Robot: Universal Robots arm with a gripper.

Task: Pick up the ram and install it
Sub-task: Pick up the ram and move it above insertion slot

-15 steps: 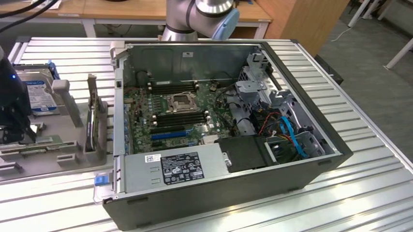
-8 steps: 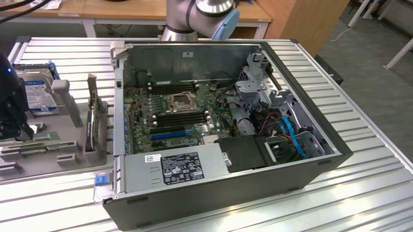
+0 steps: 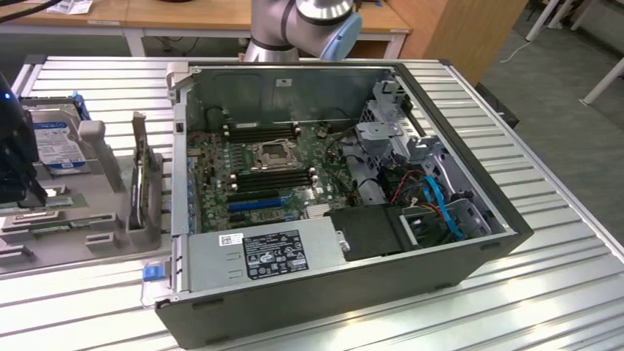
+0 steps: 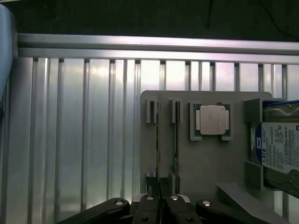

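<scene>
One ram (image 4: 158, 140), on edge, beneath closed tool (image 4: 161, 203)

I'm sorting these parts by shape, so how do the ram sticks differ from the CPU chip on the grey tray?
The ram sticks are long and thin, while the CPU chip is square. One ram stick stands on edge in a slotted holder and the other is held in the gripper, while the CPU chip lies flat in a recess with its silver lid up. The CPU chip and one ram stick sit on the grey tray.

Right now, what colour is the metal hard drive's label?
The label is white and blue; wrist view.
</scene>
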